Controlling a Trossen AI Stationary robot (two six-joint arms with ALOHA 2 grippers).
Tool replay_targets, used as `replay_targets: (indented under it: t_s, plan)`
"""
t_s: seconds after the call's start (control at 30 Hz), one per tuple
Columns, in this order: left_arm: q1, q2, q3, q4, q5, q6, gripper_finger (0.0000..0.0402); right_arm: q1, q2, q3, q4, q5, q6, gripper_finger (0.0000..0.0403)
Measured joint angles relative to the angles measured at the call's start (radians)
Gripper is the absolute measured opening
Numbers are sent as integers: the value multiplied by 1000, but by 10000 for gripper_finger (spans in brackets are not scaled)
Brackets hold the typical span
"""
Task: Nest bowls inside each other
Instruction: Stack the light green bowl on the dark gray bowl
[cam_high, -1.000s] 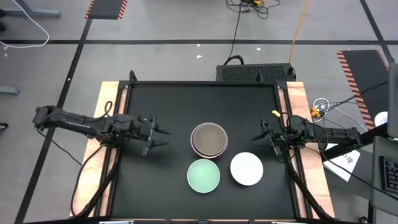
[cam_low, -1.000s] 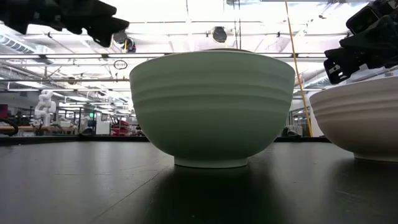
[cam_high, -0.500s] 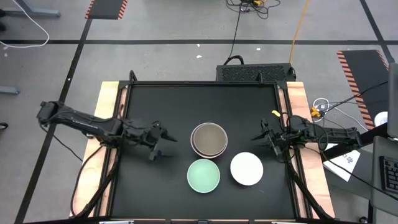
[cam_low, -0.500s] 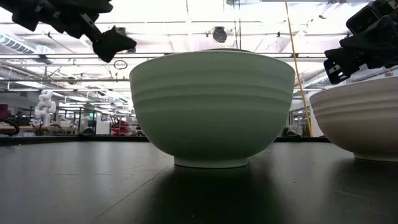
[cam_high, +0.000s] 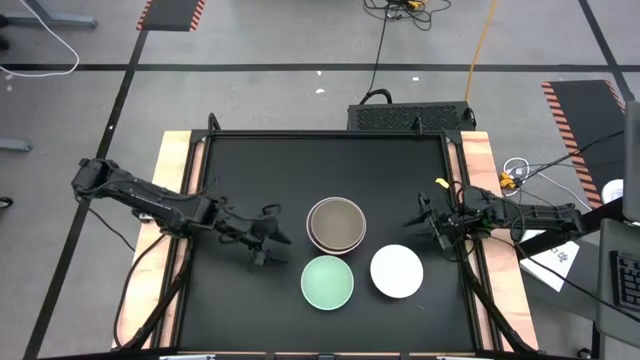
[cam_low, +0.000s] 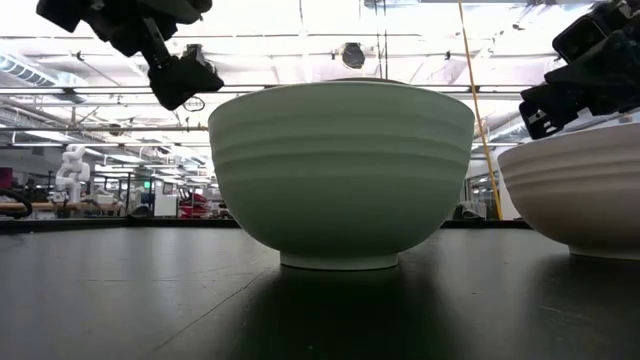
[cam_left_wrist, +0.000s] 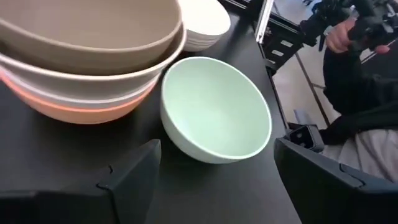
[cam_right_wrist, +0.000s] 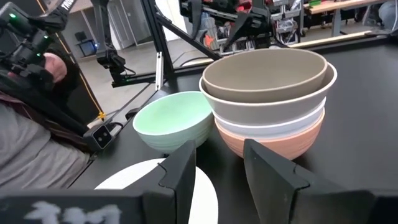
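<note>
A nested stack of bowls (cam_high: 336, 224) stands mid-table: beige-grey innermost, salmon-orange (cam_right_wrist: 267, 142) at the bottom, with white and darker rims between them. A mint green bowl (cam_high: 327, 283) and a white bowl (cam_high: 397, 271) stand singly on their bases nearer the near edge. My left gripper (cam_high: 277, 250) is open and hovers just left of the mint bowl (cam_left_wrist: 214, 109), which shows between its fingers. My right gripper (cam_high: 418, 228) is open and hovers right of the stack (cam_right_wrist: 267, 99), above the white bowl's far side.
Bare black tabletop (cam_high: 260, 170) lies left of and beyond the bowls. Wooden side rails (cam_high: 172, 200) flank the mat. A seated person (cam_right_wrist: 37, 124) shows beyond the table's near edge in both wrist views.
My left gripper has swung toward the table's right and near edge, closing on the mint bowl, and has turned about and dipped as it went. It stays open. The bowls and my right arm have kept still.
</note>
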Motion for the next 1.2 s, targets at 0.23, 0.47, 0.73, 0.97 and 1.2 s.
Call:
replay_targets:
  t_s: [0.23, 0.47, 0.73, 0.97, 1.2]
  plan:
    - [-3, 69, 86, -131, -79, -131, 317, 0, 31, 0, 0, 0, 0, 125]
    - [22, 174, 188, -267, -84, -191, 317, 0, 35, 0, 0, 0, -3, 125]
    - [9, 341, 343, -423, -52, -209, 317, 0, 35, 0, 0, 0, -9, 125]
    - [-23, 455, 486, -501, -45, -188, 317, 0, 43, 0, 1, 0, -30, 125]
    - [-28, 539, 567, -513, -45, -181, 317, -1, 45, 0, 1, 1, -31, 125]
